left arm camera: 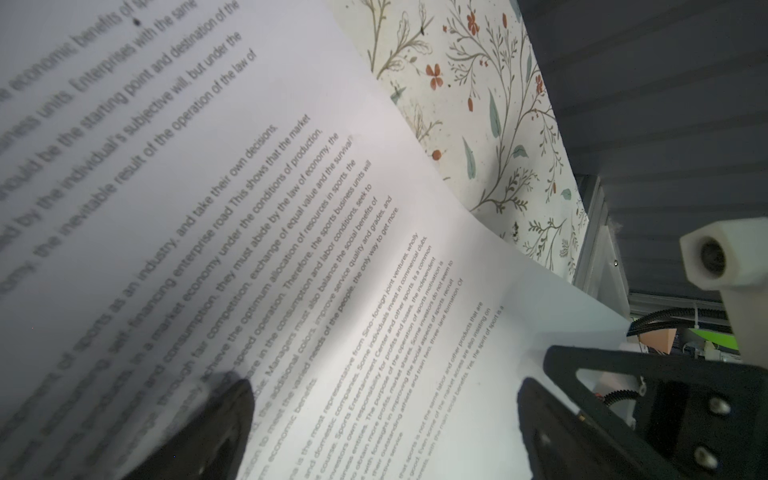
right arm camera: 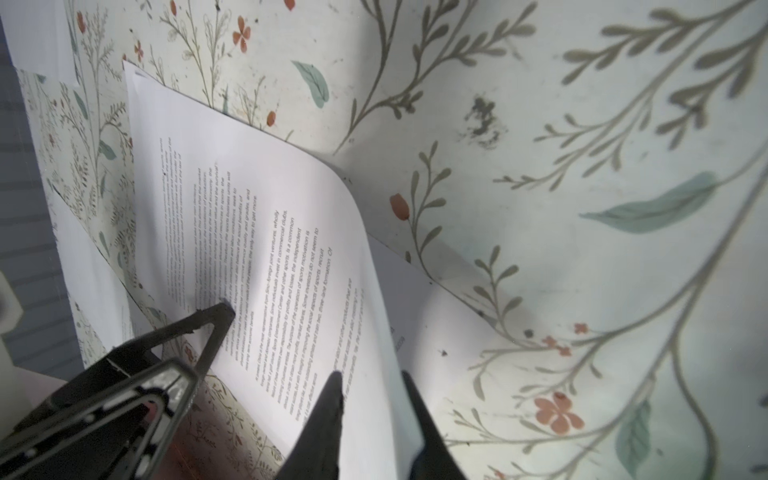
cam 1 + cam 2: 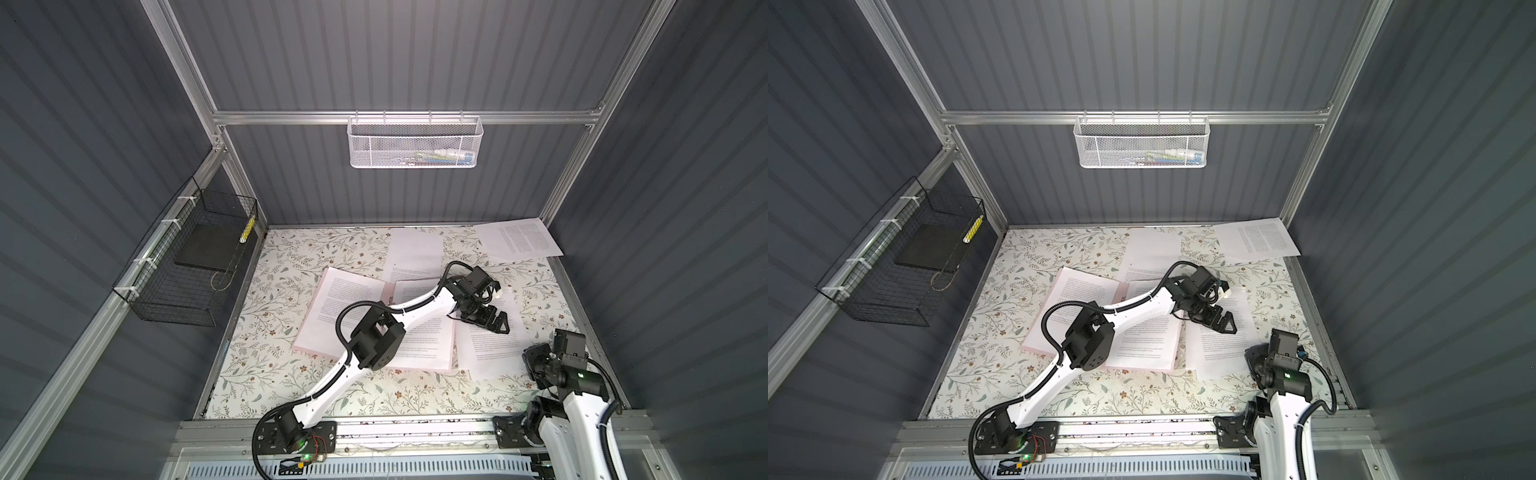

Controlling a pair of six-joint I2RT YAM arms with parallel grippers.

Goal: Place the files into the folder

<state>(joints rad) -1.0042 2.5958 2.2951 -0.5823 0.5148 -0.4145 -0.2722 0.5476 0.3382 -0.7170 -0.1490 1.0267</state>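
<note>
Folder [image 3: 387, 292] lies open on the floral table [image 3: 286, 386], just beside my left jaws and under that arm. It is pale pink, and a printed page covers each half: the far page [image 3: 345, 303] and the near page [image 3: 424, 347]. A third sheet [image 3: 486, 353] lies on the table right beside the folder, between my two sets of jaws. My left jaws stand wide open over it, with one fingertip [image 2: 227, 311] touching its print. The sheet's edge nearest my right jaws curls up off the table and runs between them. They stand narrow on either side of it, and I cannot tell whether they pinch it. Beyond my left jaws lie two more sheets: a back sheet [image 3: 415, 249] flat on the table and a corner sheet [image 3: 519, 241] by the wall.
</note>
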